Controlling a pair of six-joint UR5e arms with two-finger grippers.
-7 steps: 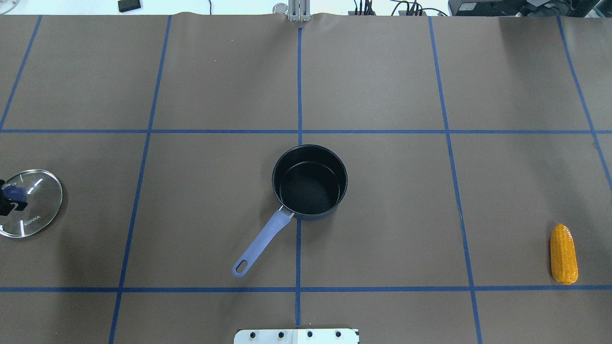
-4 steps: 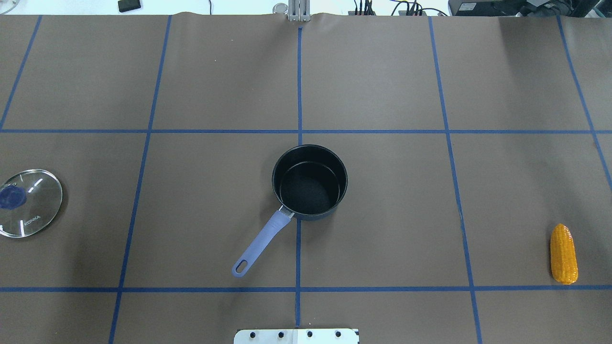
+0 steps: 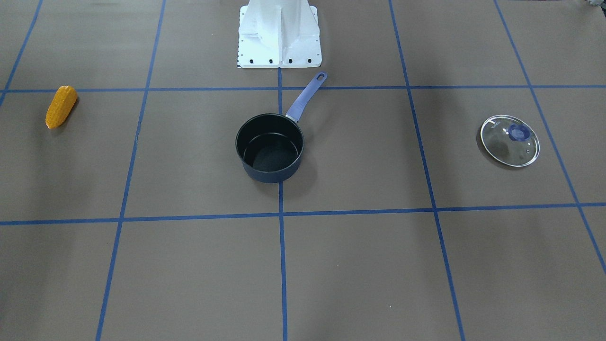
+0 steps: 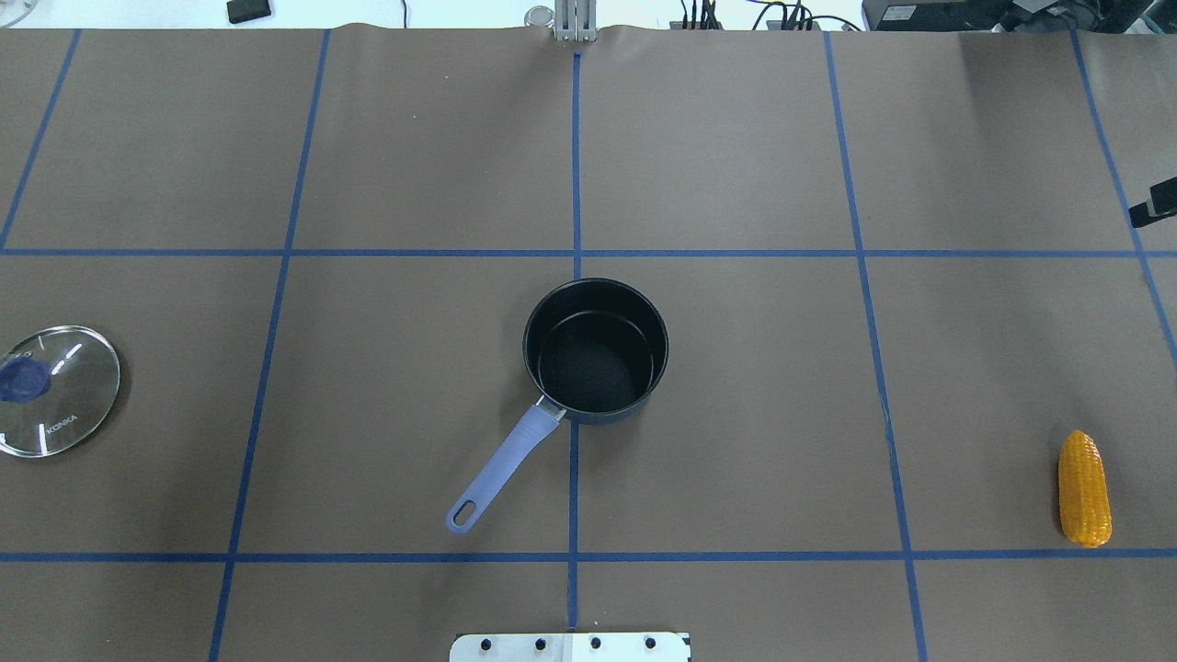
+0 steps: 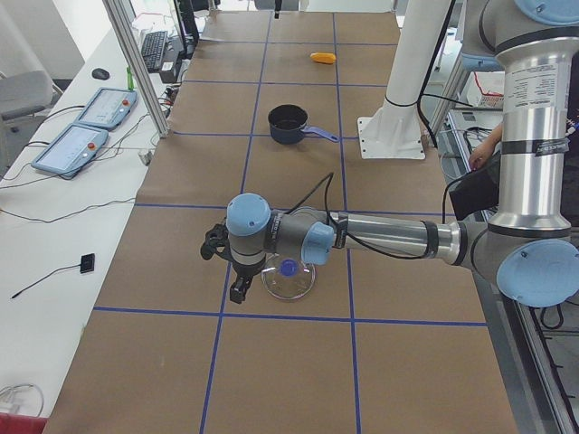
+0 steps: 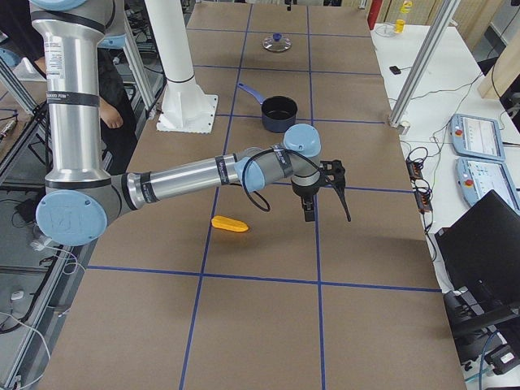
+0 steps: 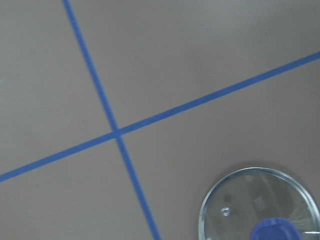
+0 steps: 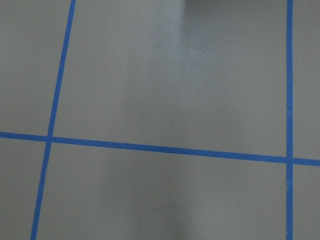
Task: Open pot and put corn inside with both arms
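Observation:
The dark pot (image 4: 596,349) with a blue handle (image 4: 501,469) stands open and empty at the table's middle. Its glass lid (image 4: 55,391) lies flat at the far left, and shows in the left wrist view (image 7: 260,207). The corn (image 4: 1084,489) lies at the far right near the front. My left gripper (image 5: 222,268) hovers just beyond the lid, apart from it; I cannot tell if it is open. Only a black sliver of my right gripper (image 4: 1154,207) shows at the overhead view's right edge, well behind the corn (image 6: 229,223); its state is unclear.
The white base pedestal (image 3: 279,33) stands at the table's near edge in front of the pot's handle. Blue tape lines grid the brown table cover. Tablets and cables lie on the white bench (image 5: 63,208) beyond the far edge.
My left gripper was at the lid's knob and has drawn away out of the overhead view, leaving the lid flat. A piece of my right gripper has come in at the right edge.

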